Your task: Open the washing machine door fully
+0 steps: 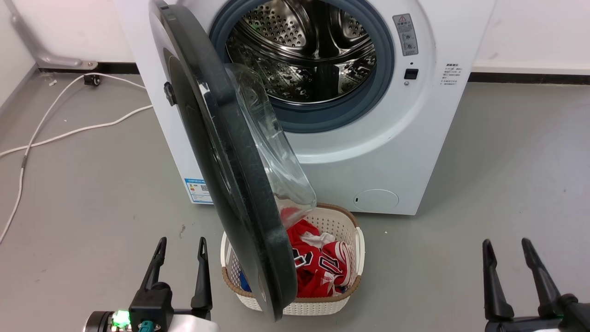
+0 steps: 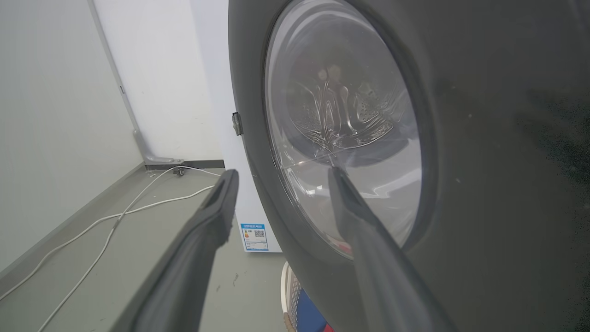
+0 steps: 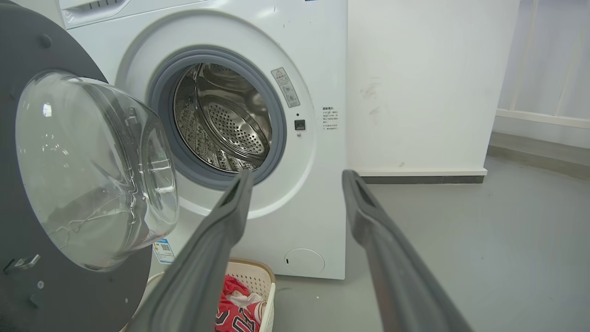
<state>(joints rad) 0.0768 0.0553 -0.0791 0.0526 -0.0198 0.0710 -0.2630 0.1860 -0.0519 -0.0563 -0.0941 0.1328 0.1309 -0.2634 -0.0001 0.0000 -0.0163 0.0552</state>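
The washing machine door is part way open. It sticks out from the washing machine with its thin edge pointing at the robot. Its hinge is on the left side of the round hole. Its free edge hangs over the basket of red clothes on the floor.

The left pincer is low on the left. Its two fingers are spread apart and hold nothing. The door is just to its right and a bit ahead. In the left wrist view the black outside of the door is very close, and one finger of the left pincer shows in front of the glass. I cannot tell from there if it touches. The head view shows a gap between them.

The right pincer is spread apart and empty too. It is well away on the right, on the side where the clear glass bowl bulges out.

To open all the way, I think the door must swing more to the left, toward the left pincer. So the left arm is nearer, but it is on the side the door moves to. It would have to hook the edge and pull. The right arm could push from the bowl side, but it has farther to go.
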